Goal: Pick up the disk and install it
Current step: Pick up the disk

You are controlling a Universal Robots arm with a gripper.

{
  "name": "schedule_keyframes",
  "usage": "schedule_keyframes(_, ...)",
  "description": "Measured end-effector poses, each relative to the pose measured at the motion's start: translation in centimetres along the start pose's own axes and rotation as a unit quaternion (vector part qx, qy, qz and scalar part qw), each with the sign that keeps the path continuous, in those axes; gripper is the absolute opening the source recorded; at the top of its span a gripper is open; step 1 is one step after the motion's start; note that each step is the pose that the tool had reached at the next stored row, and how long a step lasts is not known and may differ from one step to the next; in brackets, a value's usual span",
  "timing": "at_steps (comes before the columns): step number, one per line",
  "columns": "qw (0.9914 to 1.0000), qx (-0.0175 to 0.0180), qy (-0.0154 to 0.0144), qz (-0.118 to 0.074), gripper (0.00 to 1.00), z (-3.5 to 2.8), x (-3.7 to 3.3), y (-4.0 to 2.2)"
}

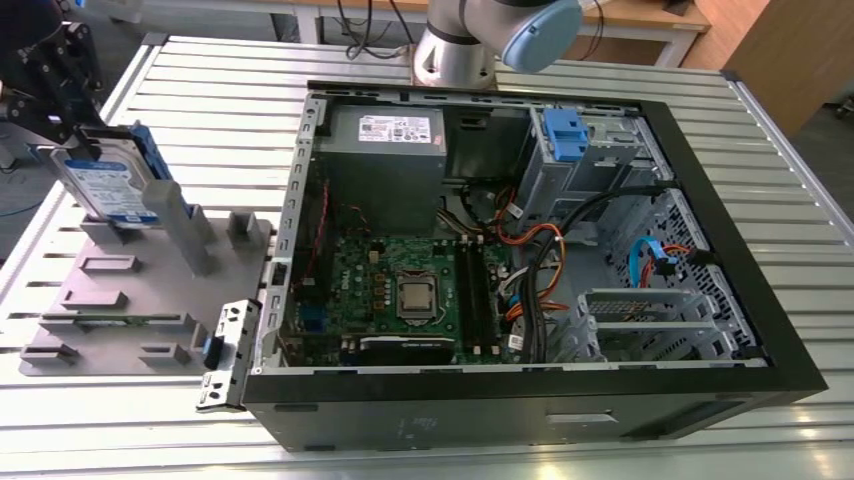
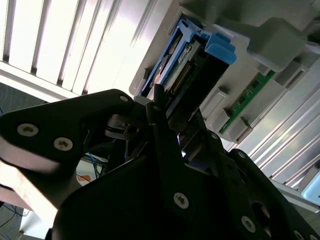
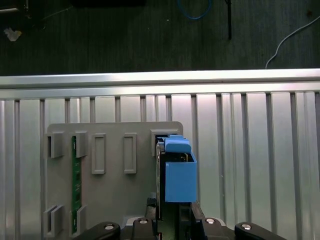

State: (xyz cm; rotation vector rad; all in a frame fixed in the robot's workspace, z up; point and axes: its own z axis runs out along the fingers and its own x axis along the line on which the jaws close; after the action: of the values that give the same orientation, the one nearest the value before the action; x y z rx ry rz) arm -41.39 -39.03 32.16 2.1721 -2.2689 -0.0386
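A slatted silver metal table (image 1: 747, 130) carries everything. On it lies an open black tower computer case (image 1: 534, 425). Inside it are a grey metal power-supply box (image 1: 387, 135) at the far end, a green motherboard (image 1: 387, 290) on the floor and a blue plastic latch (image 1: 567, 135) on the drive bay towards the exterior view's right. The silver and pale blue robot arm (image 1: 454, 50) rises from behind the case.

Just beside the case, on the exterior view's left, rests a flat grey fixture plate (image 1: 147, 310) with raised rectangular holders. The disk (image 1: 110, 185), a silver-grey metal slab with a white-and-blue label and blue plastic side rails, stands on edge at the plate's far end. It leans slightly, its lower end down among the holders and well apart from the case.

The black gripper (image 1: 83, 135) sits at the disk's upper end. In both wrist views the jaws are closed on the disk (image 2: 200, 75) (image 3: 177, 175), one finger on each broad face, the gripper (image 2: 177, 117) (image 3: 172, 210) lined up along the slab.

A narrow green circuit board strip (image 1: 114, 320) (image 3: 76, 185) lies in another of the plate's holders, apart from the disk.
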Motion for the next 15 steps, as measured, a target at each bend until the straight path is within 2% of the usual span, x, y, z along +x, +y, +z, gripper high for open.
schedule_keyframes(5, 1.00000, 0.0001, 0.0000, 0.000, 0.35, -0.47, -0.01, 0.01)
schedule_keyframes(15, 1.00000, 0.0001, 0.0000, 0.003, 0.35, -0.62, -0.01, 0.02)
